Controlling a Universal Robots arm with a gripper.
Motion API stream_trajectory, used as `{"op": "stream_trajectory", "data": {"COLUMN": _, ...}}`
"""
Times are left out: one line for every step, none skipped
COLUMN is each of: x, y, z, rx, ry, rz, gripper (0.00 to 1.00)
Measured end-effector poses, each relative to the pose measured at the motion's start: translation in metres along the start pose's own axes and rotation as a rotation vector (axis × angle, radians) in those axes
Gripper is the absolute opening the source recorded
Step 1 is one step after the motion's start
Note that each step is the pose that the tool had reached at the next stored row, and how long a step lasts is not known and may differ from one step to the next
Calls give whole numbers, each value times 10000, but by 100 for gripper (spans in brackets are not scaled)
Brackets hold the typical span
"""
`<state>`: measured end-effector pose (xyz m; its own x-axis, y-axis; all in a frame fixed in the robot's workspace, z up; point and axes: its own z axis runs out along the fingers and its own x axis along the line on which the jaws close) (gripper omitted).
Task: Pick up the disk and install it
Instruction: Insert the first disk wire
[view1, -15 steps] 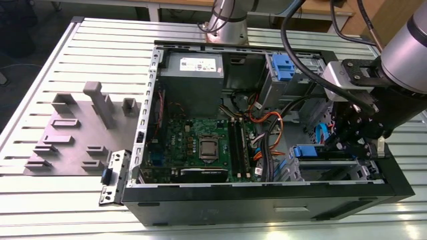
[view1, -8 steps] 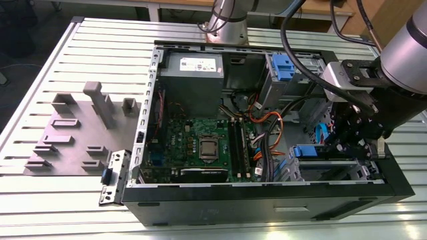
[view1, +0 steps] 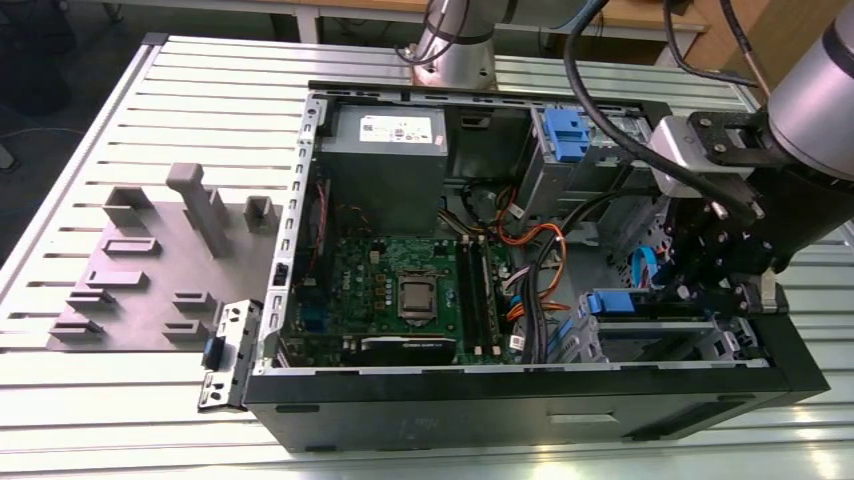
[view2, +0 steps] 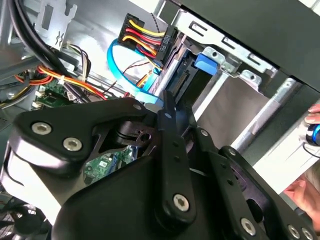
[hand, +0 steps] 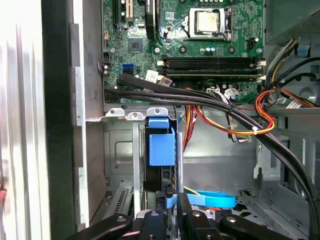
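Gripper (hand: 171, 200) closed on disk (hand: 161, 165)

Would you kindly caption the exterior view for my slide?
Black gripper lowered into open grey computer case beside blue-bracketed disk.

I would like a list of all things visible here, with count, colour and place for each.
PC case: one, black, open, lying on the slatted table.
Table: one, light grey, under the case.
Motherboard: one, green, on the case floor.
Power supply: one, grey, at the case's far end in the exterior view.
Disk: one, with blue bracket, standing in the drive bay ahead of the gripper.
Blue cable: one, looped beside the bay.
Fixture: one, grey, on the table at the exterior view's left.
Latch: one, silver and blue, beside the case.
Gripper: one, black, at the disk's near edge.
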<state>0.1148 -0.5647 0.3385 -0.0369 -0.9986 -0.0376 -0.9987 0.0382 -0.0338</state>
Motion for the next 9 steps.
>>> {"op": "stream_trajectory", "data": {"x": -1, "y": -1, "z": -31, "rx": 0, "ry": -1, "rz": 0, "gripper": 24}}
{"op": "stream_trajectory", "data": {"x": -2, "y": -2, "z": -61, "rx": 0, "ry": 1, "rz": 0, "gripper": 24}}
{"op": "stream_trajectory", "data": {"x": -3, "y": -3, "z": -82, "rx": 0, "ry": 0, "rz": 0, "gripper": 24}}
{"op": "stream_trajectory", "data": {"x": -3, "y": -3, "z": -89, "rx": 0, "ry": 0, "rz": 0, "gripper": 24}}
{"op": "stream_trajectory", "data": {"x": -3, "y": -3, "z": -88, "rx": 0, "ry": -3, "rz": 0, "gripper": 24}}
{"op": "stream_trajectory", "data": {"x": -4, "y": -3, "z": -88, "rx": 0, "ry": -3, "rz": 0, "gripper": 24}}
{"op": "stream_trajectory", "data": {"x": -4, "y": -3, "z": -88, "rx": 0, "ry": -3, "rz": 0, "gripper": 24}}
{"op": "stream_trajectory", "data": {"x": -3, "y": -3, "z": -88, "rx": -1, "ry": -3, "rz": 0, "gripper": 24}}
{"op": "stream_trajectory", "data": {"x": -4, "y": -3, "z": -88, "rx": -65, "ry": 2, "rz": 1, "gripper": 24}}
